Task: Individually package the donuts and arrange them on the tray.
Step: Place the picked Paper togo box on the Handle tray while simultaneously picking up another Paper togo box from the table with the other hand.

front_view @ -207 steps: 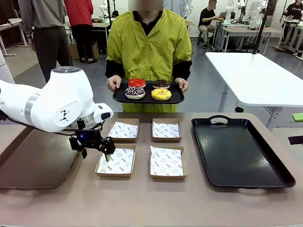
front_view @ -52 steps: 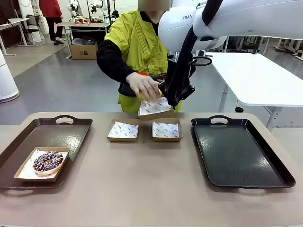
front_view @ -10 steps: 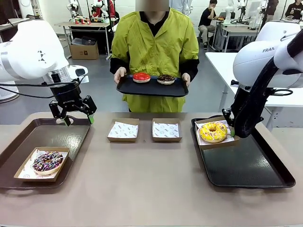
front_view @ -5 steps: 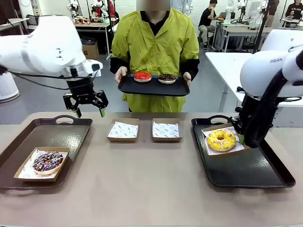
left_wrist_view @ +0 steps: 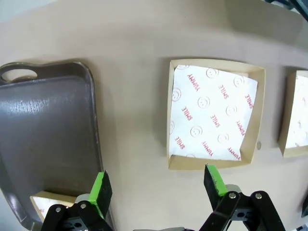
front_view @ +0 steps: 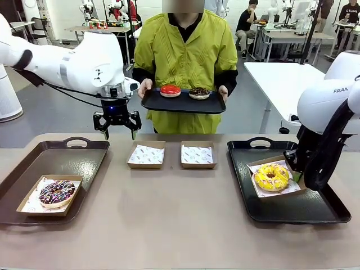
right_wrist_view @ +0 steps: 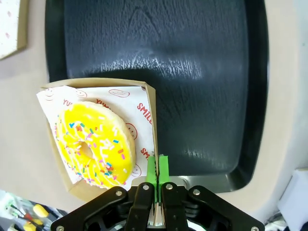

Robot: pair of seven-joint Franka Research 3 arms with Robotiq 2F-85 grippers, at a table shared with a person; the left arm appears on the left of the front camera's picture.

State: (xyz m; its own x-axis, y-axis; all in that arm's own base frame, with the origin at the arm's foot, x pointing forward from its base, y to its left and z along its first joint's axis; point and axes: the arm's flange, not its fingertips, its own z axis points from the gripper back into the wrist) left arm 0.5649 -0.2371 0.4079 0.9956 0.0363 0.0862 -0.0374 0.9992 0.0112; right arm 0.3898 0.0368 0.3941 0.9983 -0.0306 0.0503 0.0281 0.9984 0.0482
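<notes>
My right gripper (front_view: 296, 177) is shut on the side wall of a paper-lined cardboard box (front_view: 277, 178) holding the yellow sprinkled donut (front_view: 271, 176), low over the black tray (front_view: 292, 208). The right wrist view shows its pads (right_wrist_view: 157, 168) pinching the box wall beside the yellow donut (right_wrist_view: 94, 147). My left gripper (front_view: 117, 130) hangs open above the table's far side, with an empty box (left_wrist_view: 214, 115) beyond its fingertips (left_wrist_view: 101, 190). A chocolate donut with pink-white sprinkles (front_view: 55, 192) sits boxed on the brown tray (front_view: 56, 154). The person holds a small tray (front_view: 183, 104) with the red donut (front_view: 170, 90) and a dark chocolate donut (front_view: 198, 93).
Two empty lined boxes (front_view: 146, 154) (front_view: 197, 154) stand side by side at the table's far middle. The brown tray's handle end (left_wrist_view: 19, 74) lies left of the nearer box. A white table (front_view: 304, 90) stands behind on the right.
My left arm has swung right, from over the brown tray's far end toward the empty boxes. My right arm has carried the yellow donut's box farther over the black tray and lower.
</notes>
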